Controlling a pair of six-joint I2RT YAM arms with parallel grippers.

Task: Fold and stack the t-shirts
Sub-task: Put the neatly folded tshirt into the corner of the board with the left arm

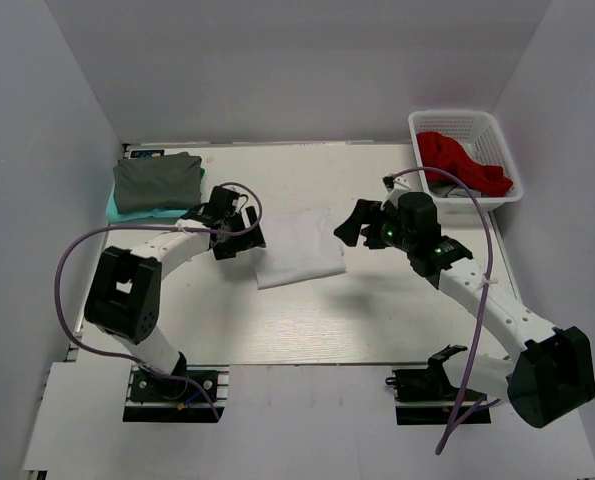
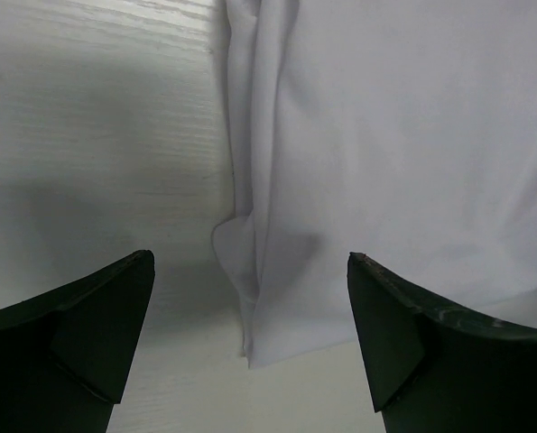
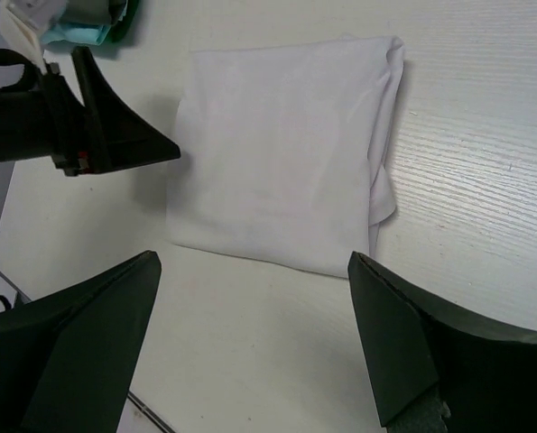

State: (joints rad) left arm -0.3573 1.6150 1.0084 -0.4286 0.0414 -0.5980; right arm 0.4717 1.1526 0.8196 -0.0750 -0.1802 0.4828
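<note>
A folded white t-shirt (image 1: 299, 247) lies in the middle of the table; it also shows in the left wrist view (image 2: 394, 153) and the right wrist view (image 3: 282, 153). A folded dark grey t-shirt (image 1: 157, 181) lies on a teal t-shirt (image 1: 127, 209) at the back left. My left gripper (image 1: 245, 240) is open and empty just left of the white shirt, its near corner between the fingers (image 2: 250, 271). My right gripper (image 1: 349, 226) is open and empty just right of the white shirt, a little apart from its edge (image 3: 254, 262).
A white plastic basket (image 1: 464, 122) at the back right holds red cloth (image 1: 461, 160). White walls close the table on three sides. Cables loop beside both arms. The left gripper's finger (image 3: 115, 135) shows in the right wrist view.
</note>
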